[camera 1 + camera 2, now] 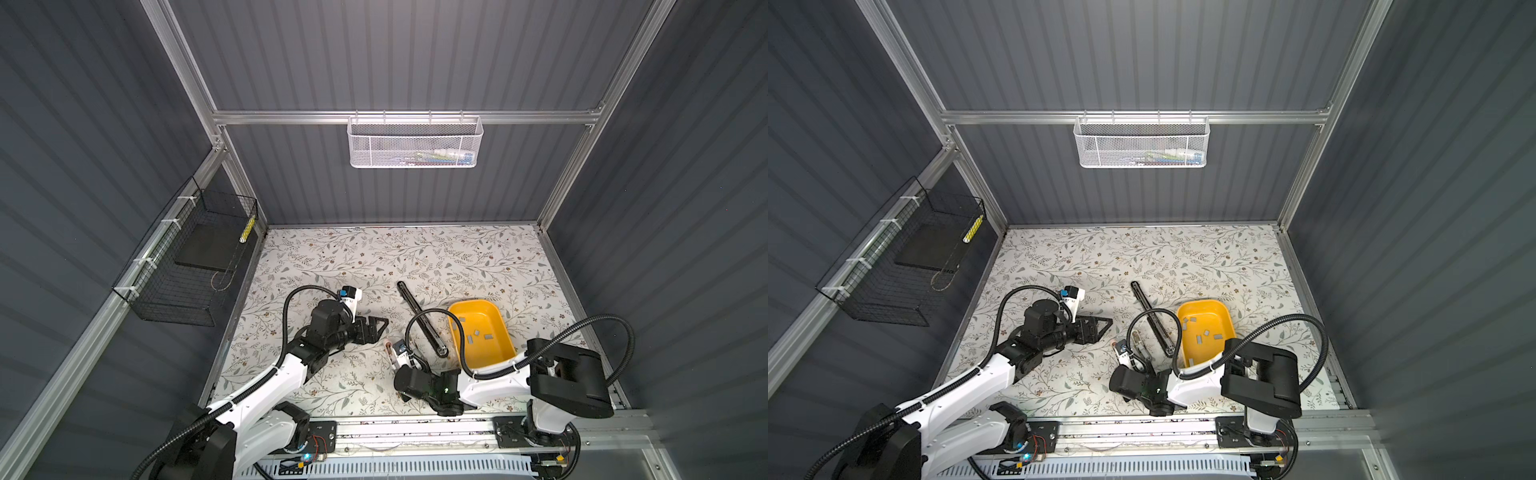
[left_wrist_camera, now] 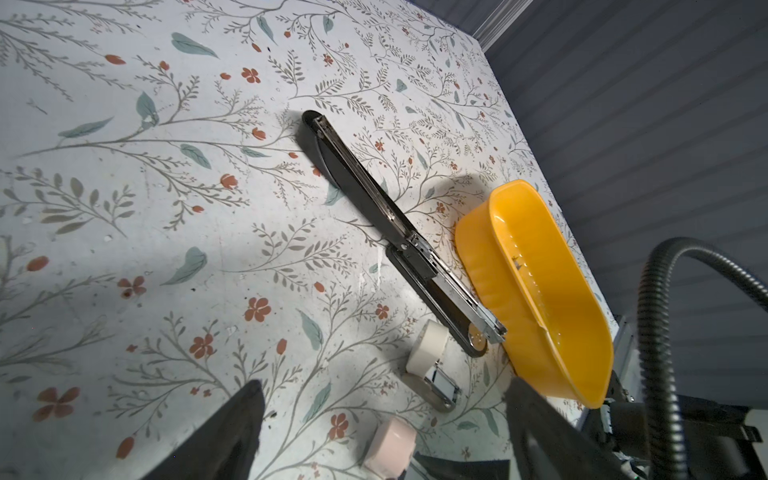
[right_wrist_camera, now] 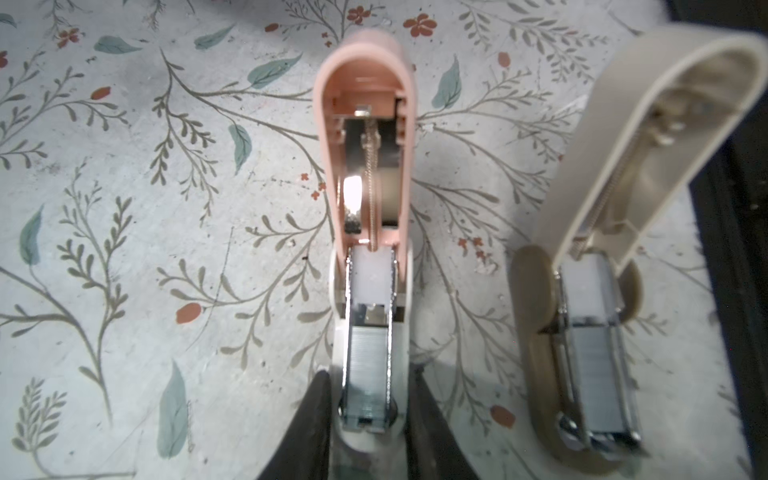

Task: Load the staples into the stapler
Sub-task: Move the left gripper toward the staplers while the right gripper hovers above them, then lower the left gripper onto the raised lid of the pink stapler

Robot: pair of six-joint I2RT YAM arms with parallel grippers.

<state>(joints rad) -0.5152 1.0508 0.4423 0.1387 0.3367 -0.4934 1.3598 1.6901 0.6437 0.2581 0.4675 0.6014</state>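
**Loaded and open: closing step looking next**

Near the front edge, the right end effector [image 3: 365, 372] is pinching the base of the pink stapler [image 3: 365, 137], fingers narrow and looking flush on both sides. The lid is standing upright. A strip of staples [image 3: 368, 361] is lying in its channel. The left end effector [image 1: 380, 329] is hanging wide and empty above the tabletop [image 1: 332, 257], apart from all the staplers. More loose strips are lying in the yellow tray [image 1: 496, 353].

Risks, as I am judging them:
- The grip is sitting low on a narrow base. Pressing the tall lid down could tip or skid the stapler.
- Any tilt while the lid is open could let the strip slide out of the channel.
- The beige stapler [image 3: 611, 137] is standing just beside, also open and loaded. The nearer finger or a swinging wrist could knock it over.
- The right arm's cable [image 1: 409, 332] is looping over the black stapler [image 1: 419, 318], so a pull could drag it.

Count:
- Staplers: three (pink, beige, and a long black one lying opened flat).
- Strips seated: two showing. I cannot tell about the black one's rail.
- Loose strips in the tray: about six showing, with the arm hiding part of the tray.
- Trays: one.
- Arms: two.
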